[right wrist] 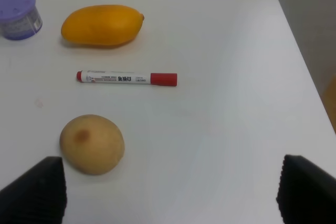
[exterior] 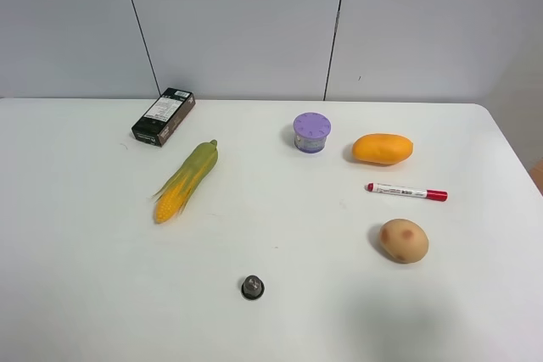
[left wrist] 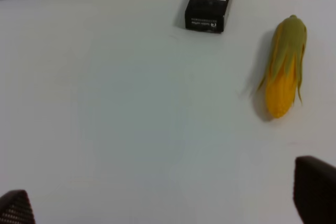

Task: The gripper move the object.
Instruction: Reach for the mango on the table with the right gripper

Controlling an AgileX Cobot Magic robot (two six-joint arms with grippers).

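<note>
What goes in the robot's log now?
mango: untouched, beside marker | right hand: open, empty | left hand: open, empty

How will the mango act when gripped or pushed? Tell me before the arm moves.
The mango looks smooth-skinned, so it may slip in a light pinch. Its rounded oval body lies on its side, so an off-centre push would probably roll or swivel it. It looks plump and solid, likely stiff, not floppy.

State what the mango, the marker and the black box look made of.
The mango: smooth, slightly shiny orange skin; possibly a plastic replica, cannot tell. The marker: hard plastic, white printed barrel, red cap. The black box: likely printed cardboard, sharp edges, white label.
</note>
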